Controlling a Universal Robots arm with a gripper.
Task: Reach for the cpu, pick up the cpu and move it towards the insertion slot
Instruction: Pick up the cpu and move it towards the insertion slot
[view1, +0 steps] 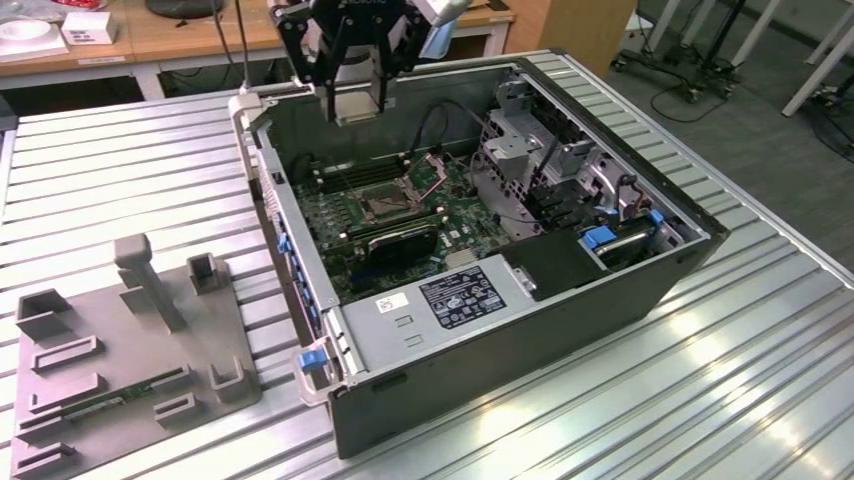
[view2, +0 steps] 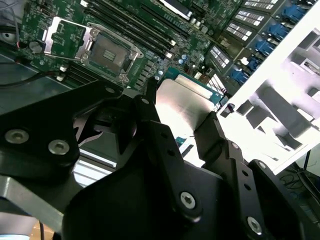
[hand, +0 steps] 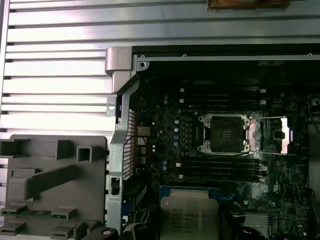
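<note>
The gripper (view1: 358, 105) hangs above the far edge of the open computer case (view1: 534, 330), its two black fingers (view2: 150, 112) closed on opposite edges of the cpu (view1: 356, 103), which is held clear of the board. In the second wrist view the cpu (view2: 182, 102) shows its plain silvery face between the finger tips; in the first wrist view the cpu (hand: 189, 215) shows a printed metal lid with a pale rim.

Inside the case lies the green motherboard (view1: 350, 232). On it sits the insertion slot (view1: 378, 203), a dark square socket in a silvery frame, with its hinged cover plate (hand: 272, 135) swung open beside it. Long black memory slots (hand: 220, 170) run along both sides of the socket. The cpu is apart from the socket.

Outside the case, on the ribbed metal table (view1: 120, 170), stands a grey plastic tray (view1: 120, 370). One of its recesses holds a thin green memory stick (view1: 127, 390).
</note>
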